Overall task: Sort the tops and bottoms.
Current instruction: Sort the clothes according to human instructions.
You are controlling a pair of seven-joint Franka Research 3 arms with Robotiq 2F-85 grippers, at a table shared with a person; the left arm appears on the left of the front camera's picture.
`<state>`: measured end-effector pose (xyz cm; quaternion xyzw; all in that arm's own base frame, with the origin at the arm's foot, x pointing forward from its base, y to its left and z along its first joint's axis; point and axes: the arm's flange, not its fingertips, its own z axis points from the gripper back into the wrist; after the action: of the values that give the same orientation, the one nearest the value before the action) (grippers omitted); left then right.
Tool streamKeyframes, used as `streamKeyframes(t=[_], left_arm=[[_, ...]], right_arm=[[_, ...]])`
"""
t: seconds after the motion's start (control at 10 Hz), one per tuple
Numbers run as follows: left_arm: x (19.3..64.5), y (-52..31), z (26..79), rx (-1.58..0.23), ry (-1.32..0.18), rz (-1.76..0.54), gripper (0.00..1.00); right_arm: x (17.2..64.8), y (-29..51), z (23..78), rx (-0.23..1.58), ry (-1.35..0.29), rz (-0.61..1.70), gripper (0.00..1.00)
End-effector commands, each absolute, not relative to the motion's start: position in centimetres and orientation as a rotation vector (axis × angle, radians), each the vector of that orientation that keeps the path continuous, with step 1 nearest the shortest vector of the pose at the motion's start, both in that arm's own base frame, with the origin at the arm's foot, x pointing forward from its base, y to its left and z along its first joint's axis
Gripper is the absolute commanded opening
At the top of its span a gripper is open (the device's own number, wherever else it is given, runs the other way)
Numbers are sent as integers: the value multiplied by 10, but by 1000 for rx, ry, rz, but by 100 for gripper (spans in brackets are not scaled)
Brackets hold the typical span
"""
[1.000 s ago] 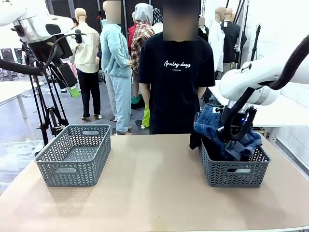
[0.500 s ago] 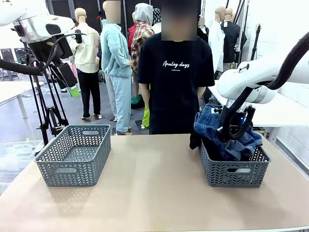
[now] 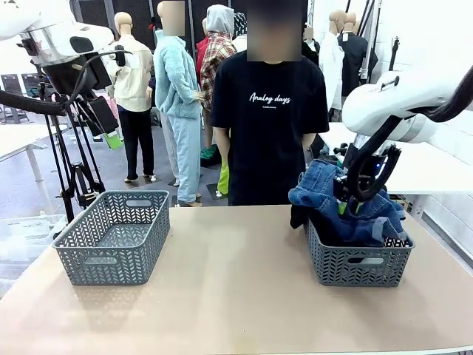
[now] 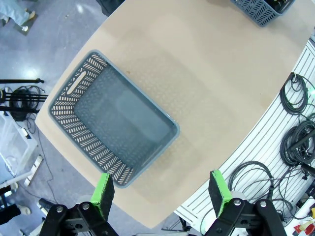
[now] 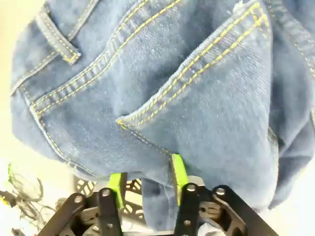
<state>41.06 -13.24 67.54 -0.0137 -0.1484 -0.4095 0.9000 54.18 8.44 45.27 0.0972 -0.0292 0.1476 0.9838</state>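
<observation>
Step in hand, as I judge it: drop denim [image 3: 336, 200] into right basket [image 3: 360, 268].

Right gripper [image 5: 146, 183] just above denim heap; jaws part-spread, denim edge hangs between green pads [image 5: 178, 171]; clamped or let go: cannot tell.

Denim lies piled on right basket, spilling over rim; dark garment under it.

Left gripper [image 4: 161, 194] high over empty left basket [image 4: 74, 93]; jaws released, nothing held.

Advice: spread jaws fully, lift straight up, check fabric falls free of pads, no leg trailing onto worktop [image 3: 236, 288].

tan table [image 3: 236, 288] with two grey lattice baskets sitting right on it: one [image 3: 112, 237] over at 9 o'clock, the other [image 3: 359, 260] at 3 o'clock.
</observation>
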Motion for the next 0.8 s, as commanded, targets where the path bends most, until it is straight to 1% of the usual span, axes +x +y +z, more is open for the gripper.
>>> streamKeyframes(t=[0.0,0.3,0.6,0.7], left_arm=[[410,-131,678,-29,-299,-850,100],[410,-131,678,-29,-299,-850,100],[410,-131,678,-29,-299,-850,100],[410,-131,678,-29,-299,-850,100]], right_arm=[[533,79,454,215,-115,255,100],[526,67,474,237,-194,223,100],[527,68,477,229,-199,210,100],[536,69,468,229,-186,173,100]])
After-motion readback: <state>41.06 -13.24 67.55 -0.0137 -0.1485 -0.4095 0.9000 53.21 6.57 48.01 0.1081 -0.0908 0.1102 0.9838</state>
